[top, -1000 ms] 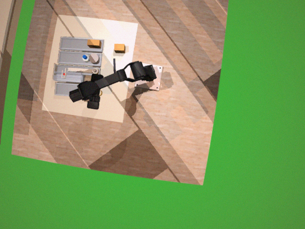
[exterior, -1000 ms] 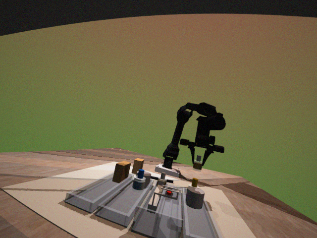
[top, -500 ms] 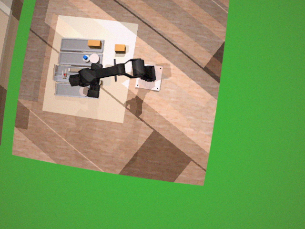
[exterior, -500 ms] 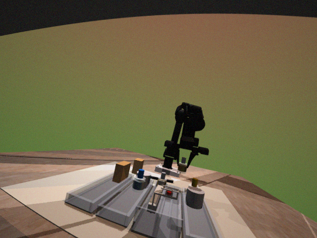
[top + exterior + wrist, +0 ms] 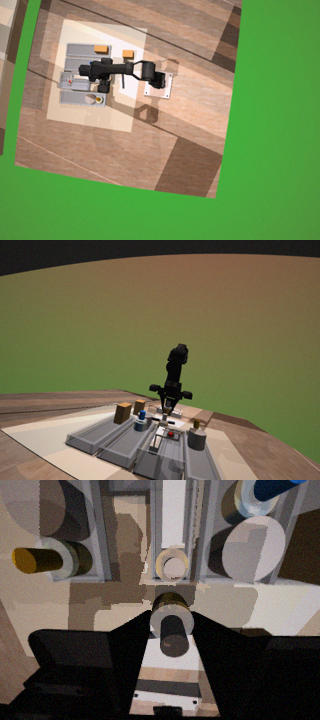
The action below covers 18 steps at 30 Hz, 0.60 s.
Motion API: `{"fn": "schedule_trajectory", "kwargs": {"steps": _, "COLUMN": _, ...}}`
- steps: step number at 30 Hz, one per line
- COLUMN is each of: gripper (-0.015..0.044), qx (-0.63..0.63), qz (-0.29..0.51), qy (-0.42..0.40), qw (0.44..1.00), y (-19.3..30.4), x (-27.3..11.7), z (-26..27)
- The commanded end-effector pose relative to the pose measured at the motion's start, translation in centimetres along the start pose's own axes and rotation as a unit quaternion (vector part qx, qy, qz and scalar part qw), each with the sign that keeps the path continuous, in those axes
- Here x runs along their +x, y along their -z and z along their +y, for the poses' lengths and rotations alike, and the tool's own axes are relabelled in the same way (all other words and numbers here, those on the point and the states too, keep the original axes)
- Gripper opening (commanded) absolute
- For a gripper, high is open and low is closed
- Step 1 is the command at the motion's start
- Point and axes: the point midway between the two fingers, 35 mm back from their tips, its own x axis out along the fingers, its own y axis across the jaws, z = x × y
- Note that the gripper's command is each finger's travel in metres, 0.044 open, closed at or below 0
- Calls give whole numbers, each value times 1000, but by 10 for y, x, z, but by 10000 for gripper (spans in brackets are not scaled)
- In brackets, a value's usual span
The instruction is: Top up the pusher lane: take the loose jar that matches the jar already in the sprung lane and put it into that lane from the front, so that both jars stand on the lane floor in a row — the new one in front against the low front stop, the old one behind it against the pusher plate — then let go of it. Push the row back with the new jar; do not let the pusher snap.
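My gripper (image 5: 168, 409) (image 5: 170, 615) is shut on a jar (image 5: 171, 621) with an amber body, a pale shoulder and a dark grey lid. It holds the jar upright, centred on the sprung lane and just outside its front end, with the base apparently raised. The matching jar (image 5: 172, 566) (image 5: 164, 417) stands at the front of the sprung lane (image 5: 152, 465), directly ahead of the held jar, with a gap between them. A long white pusher bar (image 5: 174, 515) runs back behind the lane jar. The pusher plate and low front stop are not clearly visible. In the top view the arm hides the held jar.
One neighbouring lane holds a blue-lidded jar (image 5: 142, 416) (image 5: 272, 491) and a pale cylinder (image 5: 253, 550); the other holds a yellow-lidded jar (image 5: 98, 99) (image 5: 37, 560) and a grey cylinder (image 5: 90, 98). Orange boxes (image 5: 100, 48) (image 5: 127, 53) are farther aside. A dark rod (image 5: 123, 81) lies before the lanes.
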Motion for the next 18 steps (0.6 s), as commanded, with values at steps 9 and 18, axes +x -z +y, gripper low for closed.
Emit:
{"fn": "schedule_trajectory", "kwargs": {"steps": 9, "gripper": 0, "qx": -5, "qz": -1, "qy": 1, "qw": 1000, "y": 0, "x": 25, "z": -2}}
{"fn": "schedule_trajectory", "kwargs": {"steps": 18, "gripper": 0, "qx": -5, "qz": -2, "qy": 1, "qw": 1000, "y": -2, "x": 25, "z": -2}}
